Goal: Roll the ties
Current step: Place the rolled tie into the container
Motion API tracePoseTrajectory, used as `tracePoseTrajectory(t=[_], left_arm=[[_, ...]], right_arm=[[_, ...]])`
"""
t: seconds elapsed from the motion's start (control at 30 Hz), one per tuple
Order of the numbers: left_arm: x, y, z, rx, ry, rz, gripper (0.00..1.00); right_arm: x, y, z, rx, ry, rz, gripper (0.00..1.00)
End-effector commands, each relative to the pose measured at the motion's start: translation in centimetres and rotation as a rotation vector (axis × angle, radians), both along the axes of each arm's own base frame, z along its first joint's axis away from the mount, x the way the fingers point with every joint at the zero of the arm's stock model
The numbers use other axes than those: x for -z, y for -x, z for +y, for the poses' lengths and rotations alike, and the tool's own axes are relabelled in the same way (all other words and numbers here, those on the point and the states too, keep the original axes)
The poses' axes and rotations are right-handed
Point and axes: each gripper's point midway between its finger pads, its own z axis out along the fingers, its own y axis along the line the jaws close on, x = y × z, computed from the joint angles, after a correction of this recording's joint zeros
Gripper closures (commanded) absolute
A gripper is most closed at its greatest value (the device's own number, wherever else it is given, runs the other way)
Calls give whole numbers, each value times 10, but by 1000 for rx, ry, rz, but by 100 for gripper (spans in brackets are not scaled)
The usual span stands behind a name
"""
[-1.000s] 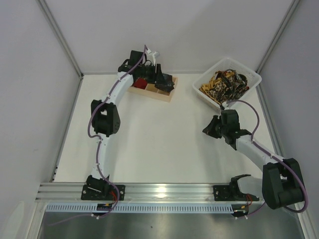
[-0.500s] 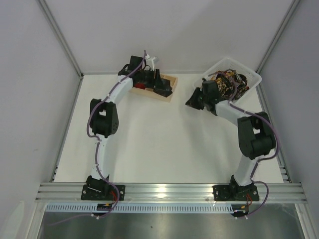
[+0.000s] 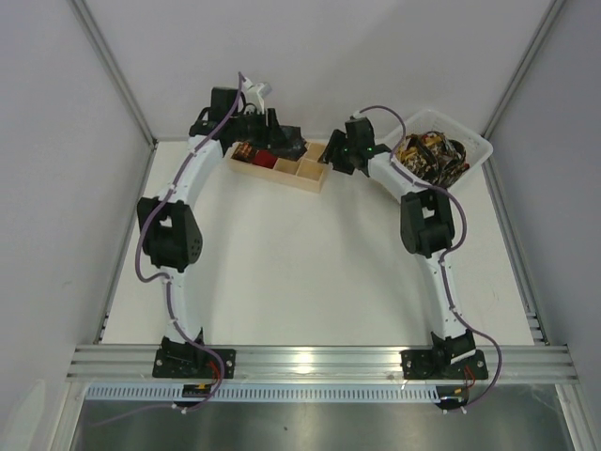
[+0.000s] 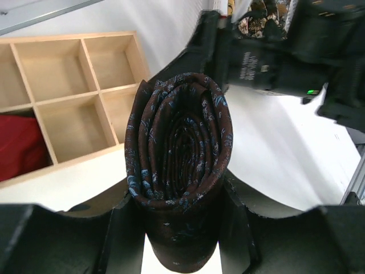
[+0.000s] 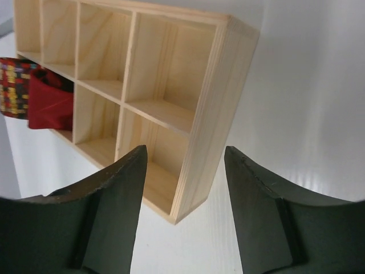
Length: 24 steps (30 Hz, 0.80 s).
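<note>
My left gripper [image 4: 179, 228] is shut on a tightly rolled dark brown tie [image 4: 177, 142] with small blue marks. It holds the coil end-on, just above and to the right of the pale wooden tray [image 4: 85, 103]. In the top view the left gripper [image 3: 282, 143] hangs over the tray's [image 3: 282, 178] back edge. A red tie [image 5: 48, 100] and a multicoloured patterned tie [image 5: 12, 85] fill compartments at the tray's left end. My right gripper [image 5: 185, 154] is open, its fingers standing either side of the tray's [image 5: 211, 114] right corner with nothing between them.
A white plastic basket [image 3: 474, 146] at the back right holds several loose gold-and-black ties [image 3: 427, 155]. The right gripper [image 3: 336, 155] sits between tray and basket, close to the left gripper. Grey walls close in the back and both sides.
The right arm has swung from the front right past the basket to the tray's right end, and its jaws have opened. The left arm has shifted slightly left, still holding the rolled tie.
</note>
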Motion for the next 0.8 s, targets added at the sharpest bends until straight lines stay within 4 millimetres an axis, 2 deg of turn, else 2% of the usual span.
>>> tracePoseTrajectory(t=[0.0, 0.03, 0.07, 0.17, 0.3, 0.33, 0.37, 0.43, 0.47, 0.6, 0.63, 0.67, 0.7, 0.73, 0.77], left_arm=[[-32, 13, 10, -8, 27, -57, 94], [-26, 17, 11, -12, 28, -39, 94], [-35, 20, 11, -10, 35, -62, 94], [-36, 27, 12, -9, 38, -54, 94], [-42, 39, 14, -1, 38, -58, 93], [-39, 41, 14, -2, 35, -51, 93], [-40, 42, 15, -2, 35, -51, 92], [-40, 47, 15, 6, 35, -44, 92], [-39, 49, 15, 7, 33, -32, 92], [-33, 59, 19, 15, 7, -17, 92], [-30, 64, 20, 18, 1, -3, 92], [-29, 68, 21, 21, -2, 2, 93], [-20, 73, 22, 22, -10, 20, 92], [-24, 76, 23, 22, -11, 9, 92], [-21, 79, 24, 20, -16, 14, 92]], right_arm=[[16, 8, 19, -4, 61, 54, 37], [19, 10, 25, -13, 66, 56, 38], [21, 9, 27, -12, 68, 53, 38], [39, 15, 26, 10, 105, 93, 43], [56, 25, 29, -6, 125, 123, 60], [56, 26, 30, -15, 129, 123, 64], [57, 29, 32, -30, 133, 123, 74], [53, 35, 36, -55, 133, 118, 80], [52, 40, 41, -85, 140, 107, 88], [49, 59, 43, -141, 168, 108, 93], [60, 69, 39, -142, 182, 141, 94], [48, 73, 39, -143, 176, 123, 94], [48, 78, 37, -139, 183, 128, 94], [62, 91, 30, -137, 206, 160, 93], [47, 92, 30, -132, 197, 127, 93]])
